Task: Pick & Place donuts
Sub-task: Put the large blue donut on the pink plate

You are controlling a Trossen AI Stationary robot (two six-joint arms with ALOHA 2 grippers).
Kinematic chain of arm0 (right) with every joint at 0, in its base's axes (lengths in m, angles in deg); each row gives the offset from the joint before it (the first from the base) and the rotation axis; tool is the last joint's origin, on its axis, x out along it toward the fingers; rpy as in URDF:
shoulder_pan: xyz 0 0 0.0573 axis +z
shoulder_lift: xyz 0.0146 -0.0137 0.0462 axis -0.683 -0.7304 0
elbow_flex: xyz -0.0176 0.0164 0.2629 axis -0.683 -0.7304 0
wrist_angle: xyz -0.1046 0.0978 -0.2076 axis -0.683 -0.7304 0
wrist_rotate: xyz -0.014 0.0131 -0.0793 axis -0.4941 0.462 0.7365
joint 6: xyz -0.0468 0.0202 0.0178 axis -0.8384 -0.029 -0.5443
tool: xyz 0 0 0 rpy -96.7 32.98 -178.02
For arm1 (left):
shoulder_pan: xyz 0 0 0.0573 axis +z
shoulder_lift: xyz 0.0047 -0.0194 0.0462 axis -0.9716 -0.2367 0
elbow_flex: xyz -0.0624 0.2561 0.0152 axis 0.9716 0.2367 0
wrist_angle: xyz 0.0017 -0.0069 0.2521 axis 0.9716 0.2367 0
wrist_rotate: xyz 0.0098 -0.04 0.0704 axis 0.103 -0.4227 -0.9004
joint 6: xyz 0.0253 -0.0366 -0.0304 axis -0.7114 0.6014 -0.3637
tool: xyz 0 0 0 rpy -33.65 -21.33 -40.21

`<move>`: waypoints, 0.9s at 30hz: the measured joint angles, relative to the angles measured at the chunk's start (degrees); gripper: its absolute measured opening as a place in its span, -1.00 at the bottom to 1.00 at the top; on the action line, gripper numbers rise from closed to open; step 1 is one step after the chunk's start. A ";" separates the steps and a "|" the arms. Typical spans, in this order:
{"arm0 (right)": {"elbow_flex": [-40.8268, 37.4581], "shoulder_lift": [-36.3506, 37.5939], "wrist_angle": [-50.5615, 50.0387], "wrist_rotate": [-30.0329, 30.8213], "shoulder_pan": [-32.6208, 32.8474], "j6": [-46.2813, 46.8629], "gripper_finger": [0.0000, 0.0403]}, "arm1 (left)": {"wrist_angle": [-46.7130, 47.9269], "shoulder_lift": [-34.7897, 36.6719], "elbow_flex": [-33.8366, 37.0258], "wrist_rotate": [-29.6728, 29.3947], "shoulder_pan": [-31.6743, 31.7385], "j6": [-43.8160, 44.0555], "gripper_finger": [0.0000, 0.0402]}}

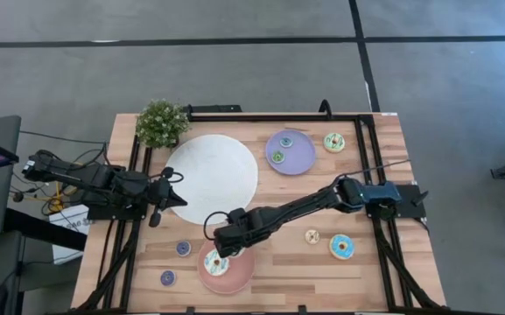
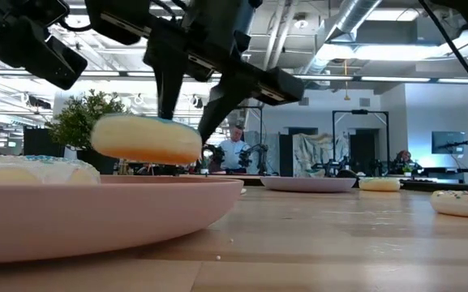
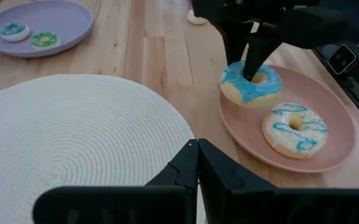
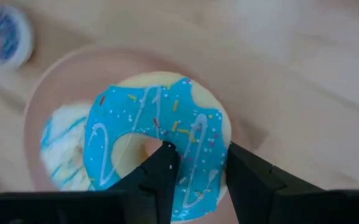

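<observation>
A donut with light blue icing and sprinkles [image 4: 154, 134] hangs just above the pink plate [image 1: 239, 273], near the plate's far rim. My right gripper [image 4: 199, 150] is shut on it and shows in the high view [image 1: 216, 238] at the end of the arm stretched across the table. A white donut with blue stripes [image 3: 294, 129] lies flat on the same plate. My left gripper [image 3: 195, 147] is shut and holds nothing. It waits at the table's left, beside the white woven mat [image 1: 210, 178]. My right gripper has one finger [image 4: 161, 167] down in the donut's hole and the other [image 4: 249, 177] outside its rim, pinching the ring's wall [image 4: 199, 168] between them. The fingers come steeply from above. The donut [image 2: 146, 139] hangs nearly level, clear of the plate [image 2: 96, 212].
A lilac plate [image 1: 300, 161] at the far right holds two mini donuts, with a pale green donut [image 1: 334, 142] beside it. A beige mini [image 1: 312, 236] and a light blue donut [image 1: 342, 247] lie near right. Two minis [image 1: 183, 248] [image 1: 168, 277] lie near left. A plant [image 1: 161, 121] stands far left.
</observation>
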 joint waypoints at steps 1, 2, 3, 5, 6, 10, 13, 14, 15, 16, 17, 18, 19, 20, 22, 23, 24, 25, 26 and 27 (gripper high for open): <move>0.00 0.00 0.85 -1.04 0.01 -0.99 -0.41 | 0.00 0.00 0.00 0.00 -0.02 -0.16 -1.00; 0.00 0.00 1.31 -1.46 0.06 -1.48 -0.41 | 0.02 0.00 0.00 0.00 -0.02 -0.18 -1.00; 0.00 0.02 1.22 -1.18 0.17 -1.37 -0.41 | 0.02 0.00 0.00 0.00 -0.01 -0.18 -1.00; 0.00 0.04 0.35 0.18 0.22 -0.32 -0.41 | 0.02 0.00 0.00 0.00 -0.02 -0.18 -1.00; -0.02 0.04 -0.05 0.59 0.16 -0.23 -0.41 | 0.02 0.00 0.00 0.00 -0.02 -0.18 -1.00; -0.04 0.04 0.42 1.08 0.00 -0.64 -0.41 | 0.02 0.00 0.00 0.00 -0.01 -0.18 -1.00; -0.04 0.04 0.42 1.03 0.07 -0.66 -0.41 | 0.02 0.00 0.00 0.00 0.00 -0.16 -1.00; -0.05 0.04 0.35 1.06 0.07 -0.67 -0.41 | 0.02 0.00 0.02 0.00 0.00 -0.16 -1.00; -0.07 0.04 0.30 1.08 0.09 -0.67 -0.41 | 0.02 0.00 0.02 0.00 -0.01 -0.16 -1.00; -0.11 0.04 0.39 0.96 0.07 -0.73 -0.41 | 0.02 0.00 0.02 0.00 0.00 -0.16 -1.00; -0.11 0.04 0.75 0.05 0.07 -1.48 -0.41 | 0.02 0.00 0.02 0.00 -0.01 -0.14 -1.00; -0.11 0.04 1.55 -1.37 0.07 -2.60 -0.41 | 0.02 0.00 0.02 0.00 0.00 -0.14 -1.00; -0.11 0.04 1.96 -2.28 0.07 -3.35 -0.41 | 0.02 0.00 0.02 0.00 0.00 -0.14 -1.00; -0.11 0.04 1.72 -2.10 0.18 -3.45 -0.41 | 0.02 0.00 0.02 0.00 0.00 -0.14 -1.00; -0.11 0.04 -0.38 0.74 0.24 -0.74 -0.41 | 0.02 0.00 0.02 0.00 -0.01 -0.14 -1.00; -0.13 0.04 -1.55 1.65 0.20 0.33 -0.41 | 0.02 0.00 0.02 0.00 0.00 -0.11 -1.00; -0.15 0.04 -1.75 1.75 0.12 0.42 -0.41 | 0.02 0.00 0.02 0.00 -0.02 -0.11 -1.00; -0.15 0.04 -1.36 1.68 0.09 -0.08 -0.41 | 0.00 0.00 0.02 0.00 0.00 -0.11 -1.00; -0.15 0.04 -0.87 1.19 0.07 -0.94 -0.41 | 0.00 0.00 0.02 0.03 0.00 -0.09 -1.00; -0.15 0.04 -0.20 0.60 0.17 -1.82 -0.41 | 0.01 0.00 0.02 0.13 0.00 -0.09 -1.00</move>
